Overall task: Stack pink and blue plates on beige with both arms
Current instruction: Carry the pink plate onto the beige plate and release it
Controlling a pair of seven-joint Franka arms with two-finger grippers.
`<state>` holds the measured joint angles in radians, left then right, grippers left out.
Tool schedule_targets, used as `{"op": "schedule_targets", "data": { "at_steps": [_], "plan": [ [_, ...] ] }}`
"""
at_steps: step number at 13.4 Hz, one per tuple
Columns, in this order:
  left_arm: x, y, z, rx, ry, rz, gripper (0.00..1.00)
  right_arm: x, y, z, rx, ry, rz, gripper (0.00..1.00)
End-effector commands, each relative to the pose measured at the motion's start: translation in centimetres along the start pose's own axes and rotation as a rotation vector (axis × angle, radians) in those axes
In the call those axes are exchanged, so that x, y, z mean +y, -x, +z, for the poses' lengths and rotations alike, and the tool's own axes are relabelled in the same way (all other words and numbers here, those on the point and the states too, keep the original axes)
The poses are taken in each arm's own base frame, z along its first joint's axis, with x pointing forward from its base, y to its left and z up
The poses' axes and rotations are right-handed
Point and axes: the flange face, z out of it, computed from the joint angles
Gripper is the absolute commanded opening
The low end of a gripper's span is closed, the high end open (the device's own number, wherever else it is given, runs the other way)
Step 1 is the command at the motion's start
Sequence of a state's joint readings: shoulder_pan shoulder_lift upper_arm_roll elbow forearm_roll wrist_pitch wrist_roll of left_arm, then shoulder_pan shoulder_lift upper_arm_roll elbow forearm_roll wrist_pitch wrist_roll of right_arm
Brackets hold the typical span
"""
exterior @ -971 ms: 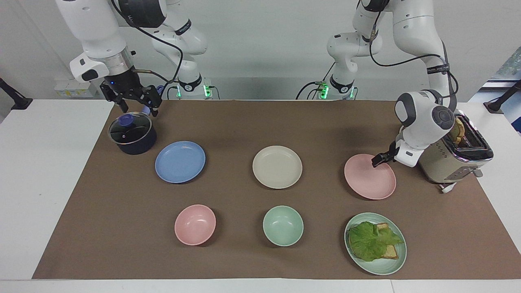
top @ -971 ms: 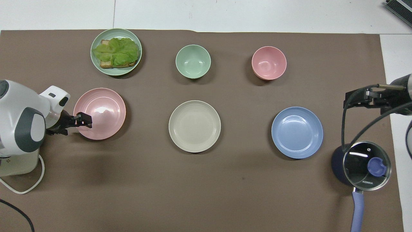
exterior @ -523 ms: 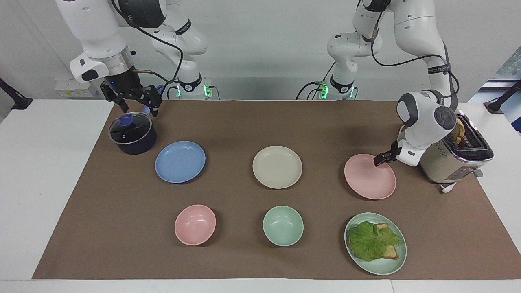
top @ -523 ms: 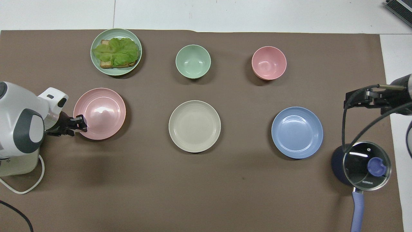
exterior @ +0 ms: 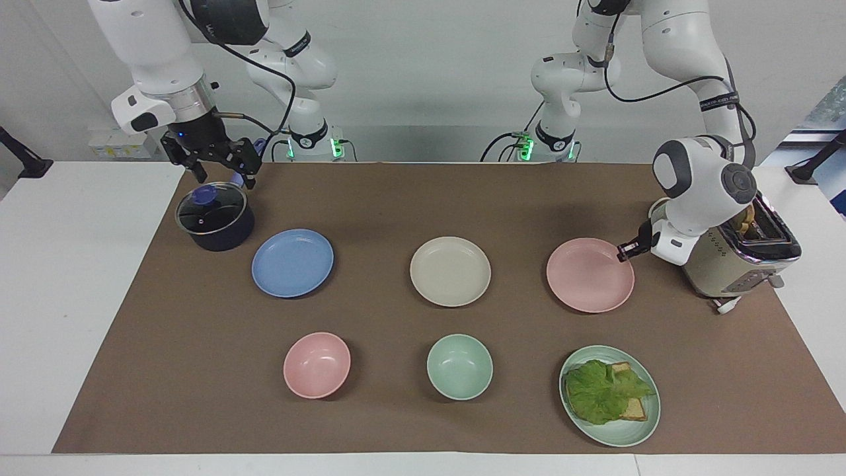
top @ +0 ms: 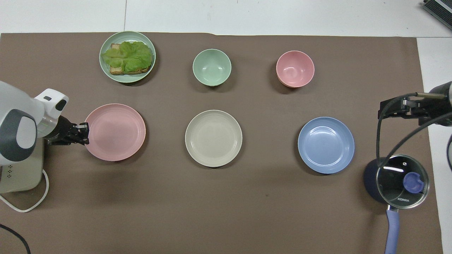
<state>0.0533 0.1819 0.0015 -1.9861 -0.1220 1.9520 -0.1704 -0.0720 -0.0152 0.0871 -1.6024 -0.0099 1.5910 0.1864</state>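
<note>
Gripping the pink plate [exterior: 589, 275] by its rim, left tool [exterior: 625, 251] pinched shut, plate lifted toward the left arm's end; next carry it onto the beige plate [exterior: 450, 271] mid-table. Right tool [exterior: 218, 173] open over the pot [exterior: 215, 217], waiting; blue plate [exterior: 292, 262] untouched beside it.

middle plate [exterior: 450, 271] | plate toward left arm's end [exterior: 589, 275], toaster [exterior: 740, 261] beside | plate toward right arm's end [exterior: 292, 262], pot [exterior: 215, 217] beside | bowls [exterior: 459, 366] farther from the robots than middle plate

The toaster [top: 19, 174] sat mostly hidden under the left arm, its side cut off by the overhead view's edge. The pot's handle [top: 392, 231] ran past the bottom edge.
</note>
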Motion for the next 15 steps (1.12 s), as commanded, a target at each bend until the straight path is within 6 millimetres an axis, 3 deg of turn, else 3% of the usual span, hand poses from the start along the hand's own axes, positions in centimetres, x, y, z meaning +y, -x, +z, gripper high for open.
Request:
{"op": "schedule_targets", "data": {
  "at_steps": [1, 3, 4, 6, 9, 11, 15],
  "plan": [
    [1.4, 0.2, -4.4, -0.035, 0.056, -0.006, 0.0, 0.4, 0.6, 0.0, 0.012, -0.026, -0.023, 1.0],
    [3.5, 0.6, -8.8, -0.055, 0.138, -0.011, 0.0, 0.4, 0.6, 0.0, 0.012, -0.026, -0.022, 1.0],
    [4.8, 1.1, -9.4, -0.061, 0.143, -0.033, 0.0, 0.4, 0.6, 0.0, 0.01, -0.026, -0.022, 1.0],
    [9.9, 2.7, -9.2, -0.049, 0.138, -0.035, 0.0, 0.5, 0.6, 0.0, 0.01, -0.026, -0.022, 1.0],
    [18.0, 6.7, -6.8, -0.047, 0.106, 0.005, 0.0, 0.7, 0.5, 0.0, 0.011, -0.026, -0.032, 1.0],
    [21.8, 8.8, -3.3, -0.021, 0.098, 0.026, 0.0, 0.9, 0.5, 0.2, 0.009, -0.026, -0.034, 1.0],
    [26.1, 10.6, 2.5, 0.048, 0.109, 0.093, 0.0, 1.0, 0.5, 0.1, 0.018, -0.027, -0.032, 1.0]
  ]
}}
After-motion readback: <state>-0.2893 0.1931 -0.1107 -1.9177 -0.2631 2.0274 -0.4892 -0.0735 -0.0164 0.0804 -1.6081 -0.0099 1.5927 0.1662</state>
